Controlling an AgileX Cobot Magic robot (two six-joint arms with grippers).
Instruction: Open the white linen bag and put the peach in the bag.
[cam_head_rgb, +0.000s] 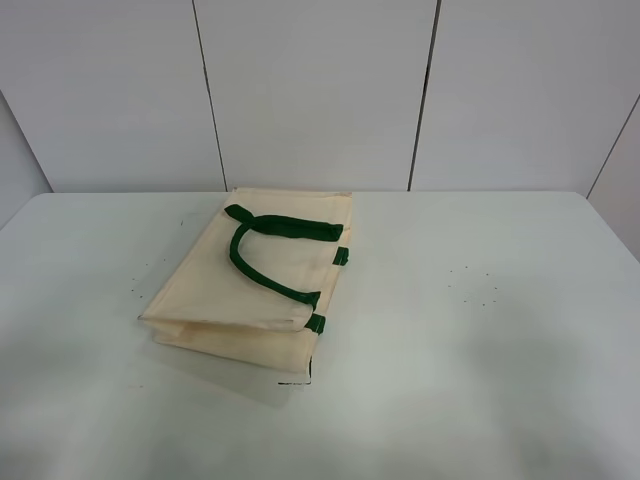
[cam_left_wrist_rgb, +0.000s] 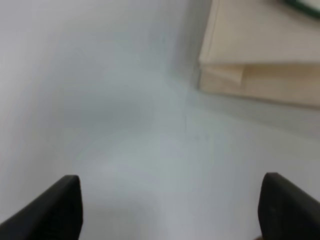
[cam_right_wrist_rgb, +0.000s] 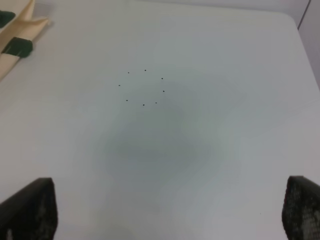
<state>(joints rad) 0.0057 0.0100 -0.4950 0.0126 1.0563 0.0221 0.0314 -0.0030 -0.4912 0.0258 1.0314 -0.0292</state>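
Overhead view: the white linen bag (cam_head_rgb: 250, 280) lies flat and folded on the white table (cam_head_rgb: 500, 350), left of the table's centre, its far edge near the back edge of the tabletop where the grey wall panels (cam_head_rgb: 310, 90) rise. Bare tabletop surrounds the bag on the left, the right and the near side, with the widest stretch to the right. A dark green strap handle (cam_head_rgb: 262, 250) loops across the top face of the bag, and two short green tabs (cam_head_rgb: 316, 323) sit along its right edge. The cloth is cream, matte and creased; at the near end the folded layers are stacked as a step. The peach does not show in any view.

Two faint rings of small black dots (cam_head_rgb: 475, 285) mark the table, one on either side of the bag. No arm shows in the overhead view.

Left wrist view: the left gripper (cam_left_wrist_rgb: 170, 210) has its two dark fingers (cam_left_wrist_rgb: 55, 207) spread wide apart over bare table, holding nothing; a folded corner of the bag lies ahead, apart from the fingers.

Right wrist view: the right gripper (cam_right_wrist_rgb: 170, 210) likewise stands wide apart and holds nothing, over bare table, with a ring of dots ahead of it and a bag corner with a green tab at the frame edge.
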